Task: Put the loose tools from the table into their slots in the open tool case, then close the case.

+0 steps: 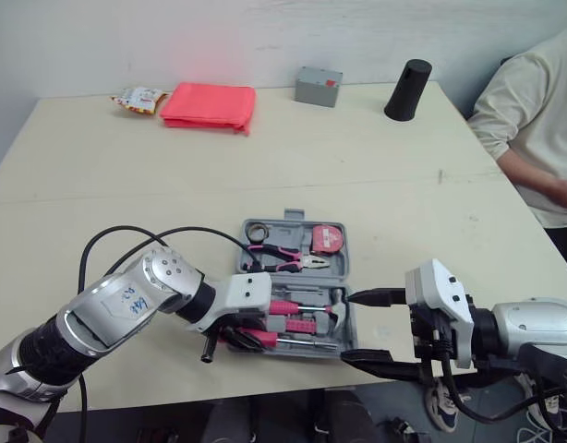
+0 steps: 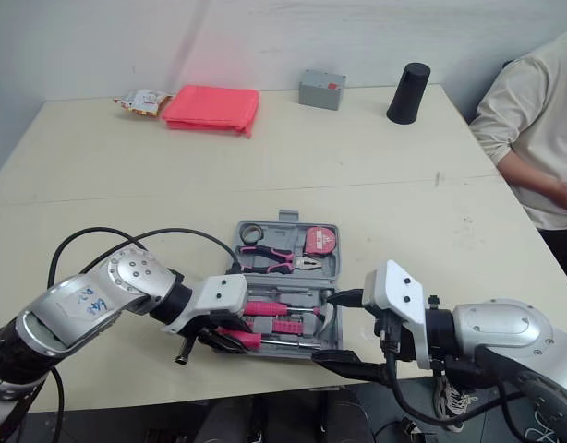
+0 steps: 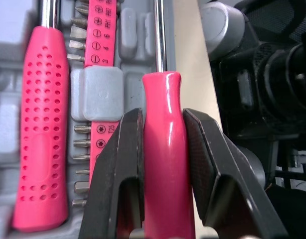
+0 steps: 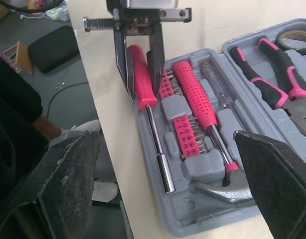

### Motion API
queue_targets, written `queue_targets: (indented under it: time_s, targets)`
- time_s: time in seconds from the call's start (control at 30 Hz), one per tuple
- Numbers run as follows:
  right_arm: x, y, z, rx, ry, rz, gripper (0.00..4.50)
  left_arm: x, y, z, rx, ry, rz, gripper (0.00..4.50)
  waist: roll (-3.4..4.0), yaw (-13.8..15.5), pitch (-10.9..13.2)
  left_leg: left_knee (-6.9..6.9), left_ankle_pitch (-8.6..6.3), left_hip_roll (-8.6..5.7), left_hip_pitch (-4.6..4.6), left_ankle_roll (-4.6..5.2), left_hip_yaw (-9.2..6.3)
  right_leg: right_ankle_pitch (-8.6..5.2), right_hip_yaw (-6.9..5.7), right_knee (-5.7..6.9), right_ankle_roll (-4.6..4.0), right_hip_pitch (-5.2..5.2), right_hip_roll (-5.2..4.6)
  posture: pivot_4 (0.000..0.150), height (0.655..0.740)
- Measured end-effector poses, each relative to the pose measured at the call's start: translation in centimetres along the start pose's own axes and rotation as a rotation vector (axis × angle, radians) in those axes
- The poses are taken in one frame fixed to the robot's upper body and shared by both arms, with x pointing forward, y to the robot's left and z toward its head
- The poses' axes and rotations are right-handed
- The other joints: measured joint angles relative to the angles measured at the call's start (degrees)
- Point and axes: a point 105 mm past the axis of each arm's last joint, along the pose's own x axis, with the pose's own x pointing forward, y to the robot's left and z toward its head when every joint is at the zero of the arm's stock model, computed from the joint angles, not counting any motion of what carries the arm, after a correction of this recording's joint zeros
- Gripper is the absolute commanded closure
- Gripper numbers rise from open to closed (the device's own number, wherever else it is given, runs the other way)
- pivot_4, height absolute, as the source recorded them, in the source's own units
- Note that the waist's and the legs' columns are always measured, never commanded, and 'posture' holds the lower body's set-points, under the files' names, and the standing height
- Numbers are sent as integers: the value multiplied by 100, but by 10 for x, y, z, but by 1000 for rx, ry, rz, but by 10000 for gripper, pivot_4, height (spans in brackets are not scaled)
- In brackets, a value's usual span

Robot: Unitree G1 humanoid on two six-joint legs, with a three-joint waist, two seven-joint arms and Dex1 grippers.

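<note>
The grey tool case [image 1: 285,219] lies open near the table's front edge. It holds pink pliers [image 1: 283,258], a tape measure [image 1: 327,238], a hammer [image 1: 337,309] with a perforated pink handle [image 3: 38,124] and a bit rack [image 3: 100,30]. My left gripper [image 3: 162,115] is shut on the smooth pink screwdriver handle [image 3: 163,164]. The screwdriver's shaft [image 4: 160,154] runs along the case's nearest row. My right gripper [image 1: 362,327] stands open just right of the case, at the hammer end, holding nothing.
A red folded cloth [image 1: 210,103], a snack packet [image 1: 140,97], a grey box [image 1: 319,86] and a black cylinder [image 1: 408,89] sit along the far edge. A person [image 1: 533,111] sits at the right side. The case is close to the table's front edge.
</note>
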Motion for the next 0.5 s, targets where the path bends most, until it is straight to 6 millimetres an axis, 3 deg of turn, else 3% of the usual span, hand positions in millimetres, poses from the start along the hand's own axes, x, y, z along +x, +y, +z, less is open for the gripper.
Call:
queue_targets:
  time_s: [0.1,0.5]
  targets:
    - [0,-1,0,6,-4,-13,0,5,-1,2,58,-5,-5,39573,0,50,0,16,-4,2,-4,7,-1,0,0,1,0,2,-1,1500,7400]
    - [3,-2,4,56,-49,-48,0,18,-1,5,21,-54,-3,39573,0,64,0,48,-18,1,-8,31,-21,0,-17,1,1,25,-12,1500,7400]
